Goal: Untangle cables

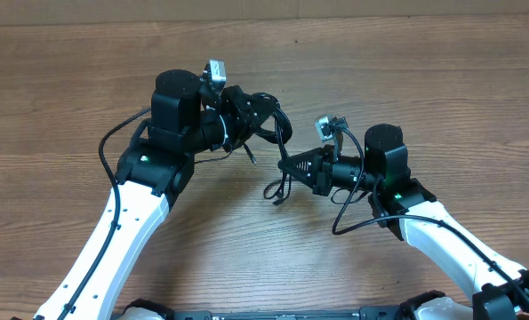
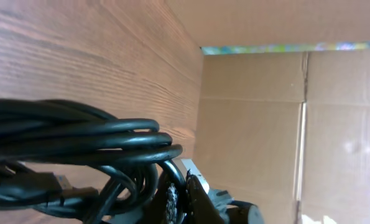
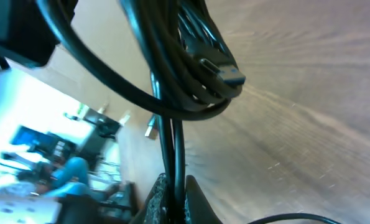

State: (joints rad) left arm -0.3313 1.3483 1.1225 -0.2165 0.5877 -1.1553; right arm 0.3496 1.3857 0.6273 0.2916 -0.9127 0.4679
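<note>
Thin black rubbery cables (image 2: 97,140), tangled into one loopy bundle, metal-tipped plugs (image 3: 225,73) poking out. Left gripper (image 1: 262,116) at 10 o'clock, right gripper (image 1: 284,165) at 5, both jaws pinching it.

Looking like a robotics lab or test bay, not a home; white-and-black left arm (image 1: 126,222) and right arm (image 1: 442,236) working at a wood-grain table (image 1: 424,71); brown cardboard panels (image 2: 253,124) standing as a wall at its edge; bright open room showing beyond, person in blue (image 3: 73,171) sitting there, blurred.
</note>
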